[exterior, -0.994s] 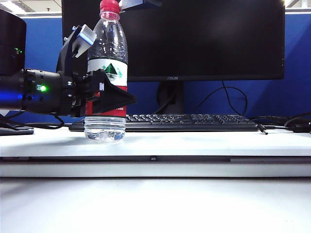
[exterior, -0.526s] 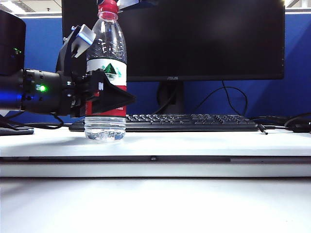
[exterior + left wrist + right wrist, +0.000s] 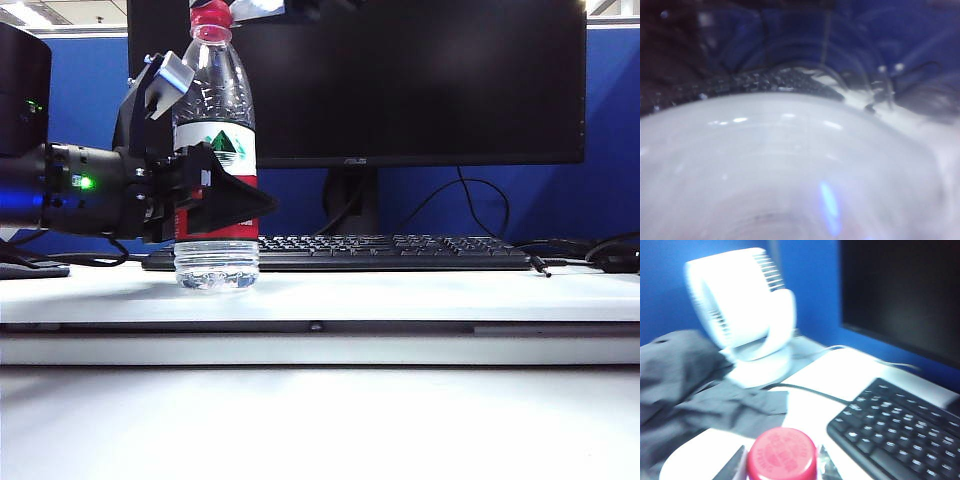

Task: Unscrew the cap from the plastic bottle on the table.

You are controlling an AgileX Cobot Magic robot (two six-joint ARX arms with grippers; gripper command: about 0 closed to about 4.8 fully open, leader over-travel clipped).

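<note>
Bottle-wise: the white table (image 3: 420,295) carries the plastic bottle (image 3: 215,170), upright on the left, in front of a black keyboard (image 3: 390,250) and a big dark monitor (image 3: 400,80). Left gripper (image 3: 215,198) comes in level from the left, jaws clamped round the red label. Its wrist camera just shows blurry clear plastic. The red cap (image 3: 782,454) sits on top with the right gripper (image 3: 782,462) straddling it from above; can't tell if it's actually squeezing.
</note>
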